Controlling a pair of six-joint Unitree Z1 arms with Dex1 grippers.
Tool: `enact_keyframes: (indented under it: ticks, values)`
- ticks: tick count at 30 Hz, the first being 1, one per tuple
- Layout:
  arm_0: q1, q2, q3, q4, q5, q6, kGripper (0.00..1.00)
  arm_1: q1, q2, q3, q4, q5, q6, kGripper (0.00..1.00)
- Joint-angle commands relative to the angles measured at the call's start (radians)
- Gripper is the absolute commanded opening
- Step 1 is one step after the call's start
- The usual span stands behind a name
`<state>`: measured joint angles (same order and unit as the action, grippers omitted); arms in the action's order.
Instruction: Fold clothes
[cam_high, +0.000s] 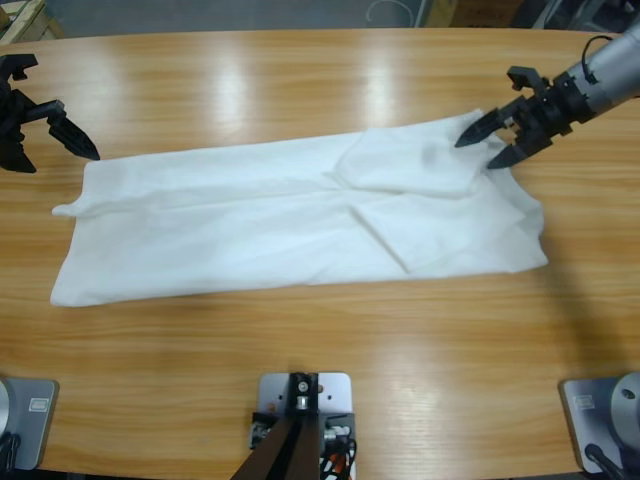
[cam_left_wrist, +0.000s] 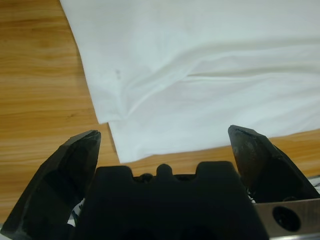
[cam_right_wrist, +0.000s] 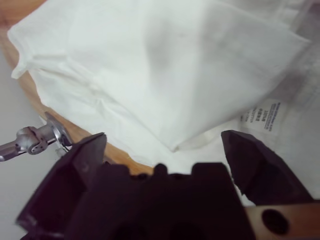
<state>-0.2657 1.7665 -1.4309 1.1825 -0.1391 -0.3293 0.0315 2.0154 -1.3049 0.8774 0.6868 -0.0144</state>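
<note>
At the far left of the high view, the left gripper (cam_high: 60, 158) hangs over bare wood just off the upper-left corner of the T-shirt (cam_high: 250, 220). Its jaws are spread wide and hold nothing. In its wrist view the left gripper (cam_left_wrist: 164, 134) is just as wide apart. The cloth's edge runs down from the top of the frame to a layered corner just ahead of the jaws, with wood to the left and below.

The T-shirt lies flat and long across the middle of the table (cam_high: 300, 80), its left end slightly ragged, with one small tab sticking out. Broad strips of wood lie bare above and below it, and the near strip is the wider.

Right of centre, a folded flap (cam_high: 400, 165) lies on top of the shirt. The right gripper (cam_high: 475, 155) comes in from the upper right corner. Its jaws are parted, empty, and poised over the flap's right edge. In its wrist view the right gripper (cam_right_wrist: 164, 136) gapes over a folded corner. A printed label (cam_right_wrist: 261, 117) shows at the right, and the table's edge curves down the left.
</note>
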Motion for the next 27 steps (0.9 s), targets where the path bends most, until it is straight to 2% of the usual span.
enact_keyframes:
  ticks: [1, 5, 7, 10, 12, 13, 14, 27]
  values:
    - [-0.01, -0.009, 0.032, -0.011, 0.018, 0.004, 1.0, 0.011, 0.08, 0.038, -0.047, -0.018, 0.018, 0.908]
    - [-0.009, -0.013, 0.035, -0.009, 0.021, 0.004, 1.0, 0.016, 0.1, 0.032, -0.052, -0.018, 0.024, 0.892]
    - [-0.009, -0.013, 0.037, -0.009, 0.024, 0.004, 1.0, 0.031, 0.105, 0.032, -0.059, -0.018, 0.029, 0.804]
    - [-0.009, -0.008, 0.038, -0.011, 0.027, 0.004, 1.0, 0.042, 0.108, 0.033, -0.063, -0.022, 0.031, 0.499]
    - [-0.009, -0.005, 0.037, -0.011, 0.029, 0.004, 1.0, 0.042, 0.106, 0.034, -0.063, -0.031, 0.033, 0.228]
    - [-0.009, -0.003, 0.037, -0.012, 0.029, 0.004, 1.0, 0.042, 0.108, 0.035, -0.063, -0.034, 0.033, 0.039]
    - [-0.009, -0.002, 0.036, -0.012, 0.029, 0.004, 1.0, 0.042, 0.109, 0.037, -0.063, -0.036, 0.033, 0.0]
    - [-0.009, -0.005, 0.039, -0.011, 0.03, 0.004, 1.0, 0.042, 0.104, 0.08, -0.074, -0.056, 0.033, 0.0]
